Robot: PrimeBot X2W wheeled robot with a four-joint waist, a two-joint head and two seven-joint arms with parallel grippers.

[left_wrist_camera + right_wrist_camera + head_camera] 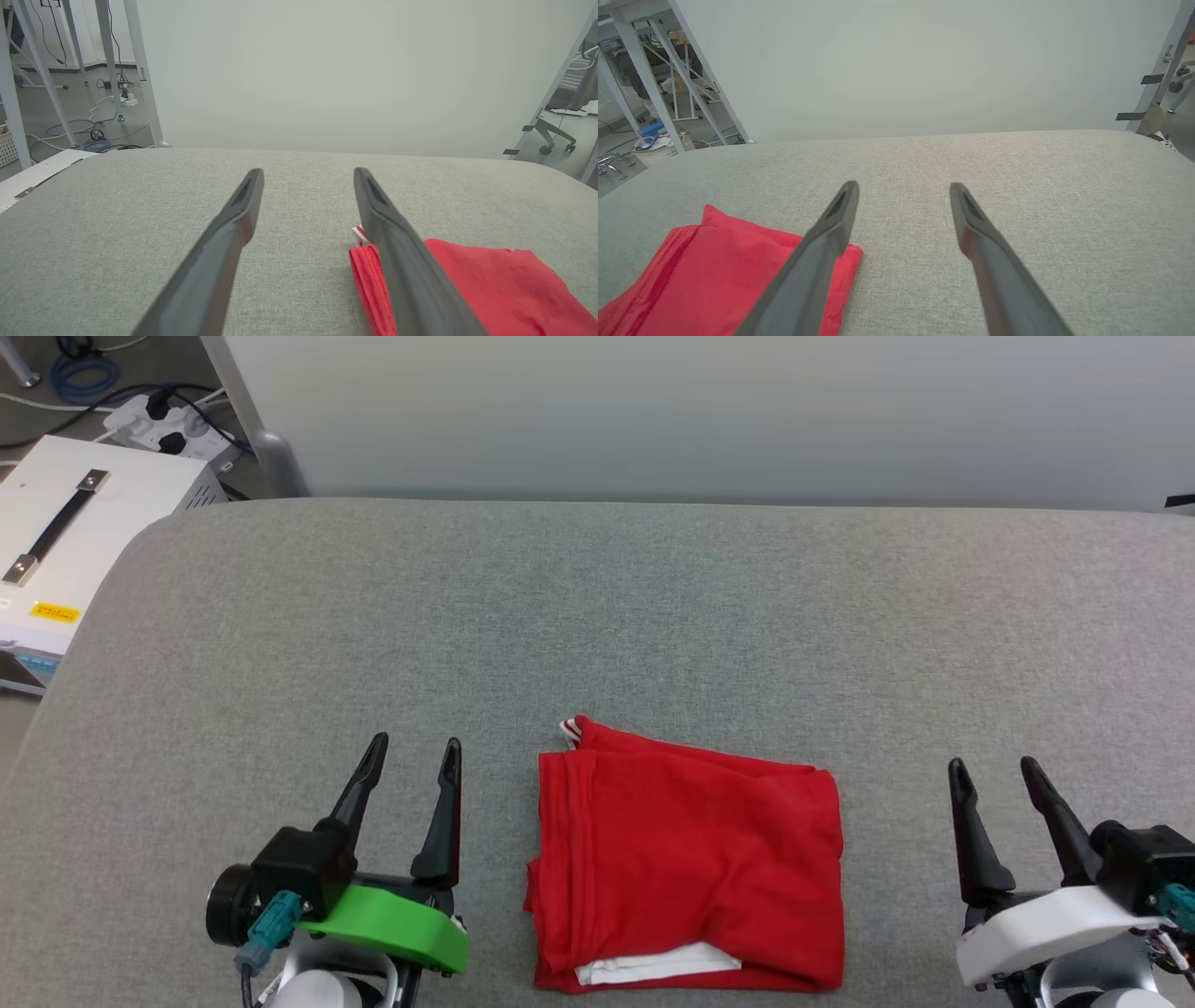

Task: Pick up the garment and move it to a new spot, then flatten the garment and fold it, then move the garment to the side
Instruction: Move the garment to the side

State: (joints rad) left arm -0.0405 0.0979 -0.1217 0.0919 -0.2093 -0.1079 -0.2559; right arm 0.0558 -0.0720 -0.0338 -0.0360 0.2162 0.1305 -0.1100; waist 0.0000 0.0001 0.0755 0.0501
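Note:
The garment [691, 859] lies folded into a red rectangle near the front middle of the grey padded table [597, 616], plain red side up. A strip of white sleeve peeks out at its front edge, and a bit of striped trim shows at its far left corner. My left gripper [414, 754] hovers open to the left of it, apart from the cloth. Over on the other side my right gripper [995, 773] is open as well, clear of the cloth. The left wrist view has the garment [490, 284] at lower right behind one finger; in the right wrist view the garment [714, 275] is at lower left.
A white box [75, 532] with a black handle stands off the table's left edge, beside a power strip [168, 425] and cables on the floor. A pale wall panel [709, 411] runs behind the table's far edge. Metal frame legs [140, 70] stand at the left.

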